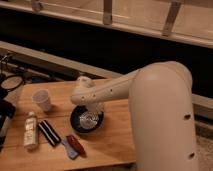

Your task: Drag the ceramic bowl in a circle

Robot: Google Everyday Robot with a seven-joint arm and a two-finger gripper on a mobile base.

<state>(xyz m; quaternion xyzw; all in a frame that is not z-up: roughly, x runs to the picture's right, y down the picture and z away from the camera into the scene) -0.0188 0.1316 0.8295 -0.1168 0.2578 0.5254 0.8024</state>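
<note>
The ceramic bowl (86, 120) is wide, shallow and dark with pale swirls inside. It sits near the middle of the wooden table (112, 142). My white arm reaches in from the right and bends down over the bowl. The gripper (94, 108) points down into the bowl at its far right part, by the rim. The arm's wrist hides the bowl's far edge.
A small white cup (41, 100) stands left of the bowl. A small pale bottle (30, 131), a black striped object (49, 133) and a red and blue object (72, 146) lie in front of it. Dark gear (9, 87) sits at the table's left end.
</note>
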